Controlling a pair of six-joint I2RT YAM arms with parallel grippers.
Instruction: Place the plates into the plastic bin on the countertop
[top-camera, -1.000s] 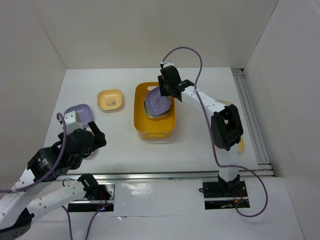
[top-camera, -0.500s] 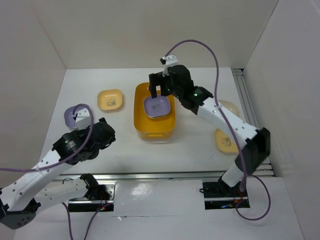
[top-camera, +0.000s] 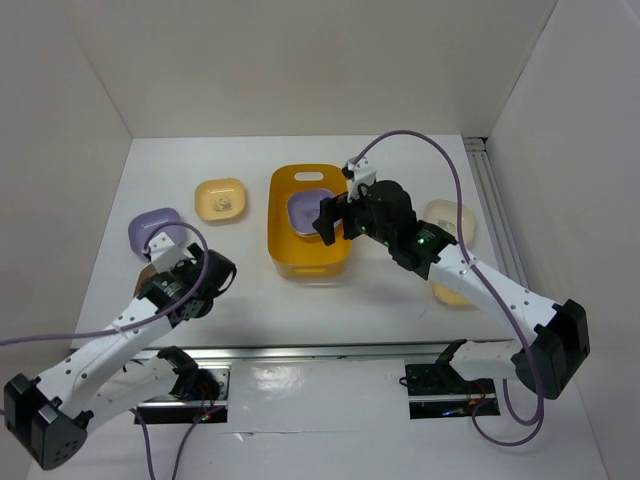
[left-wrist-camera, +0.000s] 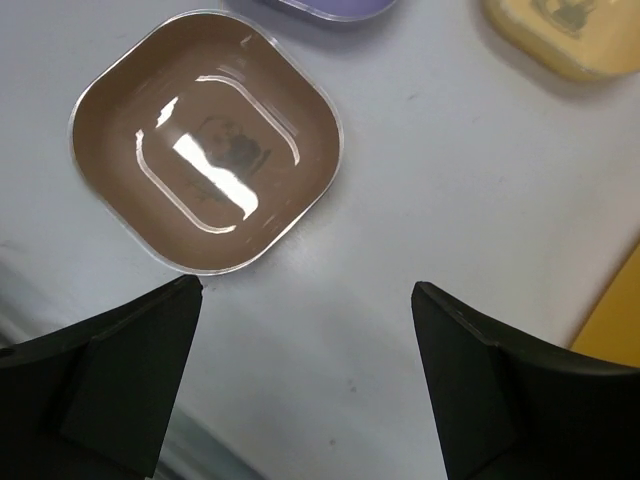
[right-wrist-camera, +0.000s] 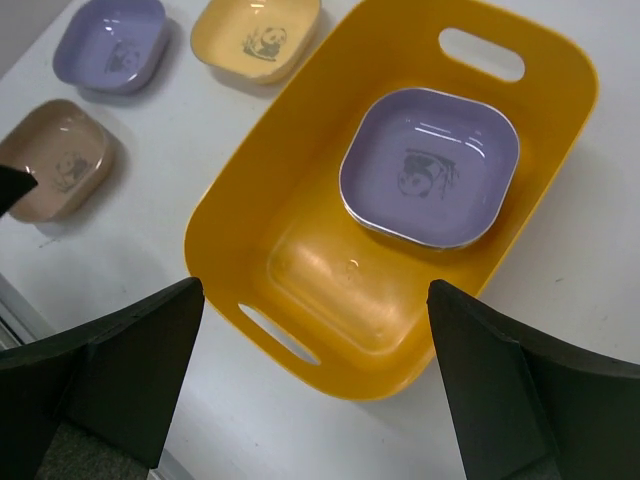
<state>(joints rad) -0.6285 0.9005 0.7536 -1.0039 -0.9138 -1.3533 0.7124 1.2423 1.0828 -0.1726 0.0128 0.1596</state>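
Now a purple plate (right-wrist-camera: 430, 165) lies in the orange bin (right-wrist-camera: 300, 150).

On my right, a silver slotted metal rail (top-camera: 503, 240) runs front to back. A shiny flat metal strip (top-camera: 330, 352) crosses the near edge (it mirrors the light above). Plain white walls (top-camera: 300, 70) stand around me.

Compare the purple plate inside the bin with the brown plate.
The purple plate lies inside the orange bin; the brown plate sits on the white countertop. The purple plate is lilac, the brown plate tan. Both are rounded-square dishes with a dark centre print.
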